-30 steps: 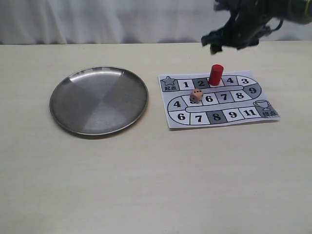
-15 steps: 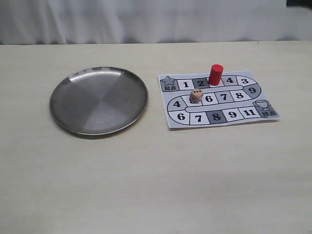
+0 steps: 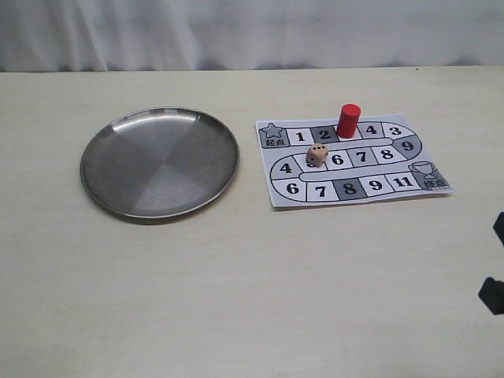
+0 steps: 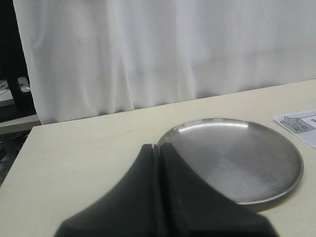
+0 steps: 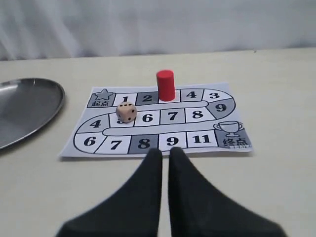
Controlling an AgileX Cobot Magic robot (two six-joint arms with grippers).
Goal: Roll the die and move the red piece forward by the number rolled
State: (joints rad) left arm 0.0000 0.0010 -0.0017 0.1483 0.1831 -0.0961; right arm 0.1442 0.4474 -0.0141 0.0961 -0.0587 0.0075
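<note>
Right gripper (image 5: 164,155), black, two-fingered: fingers drawn together with only a thin slit between them, nothing held. It sits off the near edge of the printed paper game board (image 5: 143,143). Left gripper (image 4: 158,147), black: also closed and empty, just short of the round brushed-steel plate (image 4: 232,163).

Judgement: the step in hand is the pawn move, or checking it.
- Read the die's top face first; its pips are too small to count with confidence.
- If a move is owed, open wider than the cylinder and descend from above.
- Pinch at mid-height and lift clear so the sheet is not dragged.
- Avoid the die, and set the piece down upright and centred.

Die (image 5: 127,111): small light tan wooden cube with dark pips, resting on the middle row between squares 4 and 6.

Red piece (image 5: 165,85): solid red cylinder, upright and taller than the die. It stands on the far row between squares 2 and 4, apart from the die.
</note>
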